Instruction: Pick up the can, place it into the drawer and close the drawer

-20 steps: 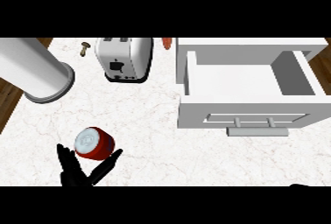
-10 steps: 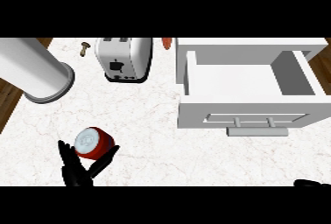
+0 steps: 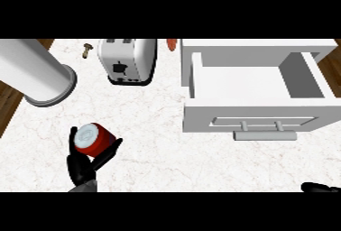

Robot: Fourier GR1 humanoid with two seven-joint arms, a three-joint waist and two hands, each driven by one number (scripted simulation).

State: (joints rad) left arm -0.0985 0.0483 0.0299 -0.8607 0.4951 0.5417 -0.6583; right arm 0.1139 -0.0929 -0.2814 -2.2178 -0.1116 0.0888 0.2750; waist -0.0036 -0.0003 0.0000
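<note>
Can (image 3: 92, 138), red with a pale lid, lay tilted at lower left of the frame, cradled in left hand (image 3: 85, 163), fingers and thumb curled up around its sides. Stood above it, upper left, a large white cylinder (image 3: 36, 72) on the marble counter (image 3: 160, 153); further right, a small brown object (image 3: 86, 50) and a white toaster (image 3: 128, 61), then an orange-red thing (image 3: 172, 44) cut by the upper band. Sat open at right, white drawer (image 3: 253, 92), handle (image 3: 265, 134) facing the lower edge, well apart from the can. Showed only as a dark sliver at the lower right corner, right hand (image 3: 321, 187); cannot tell how its fingers stood. Likely risks: slipping of the tilted can during the long carry rightward, or clipping the drawer's front wall if carried too low. No brand, label or writing readable anywhere.
</note>
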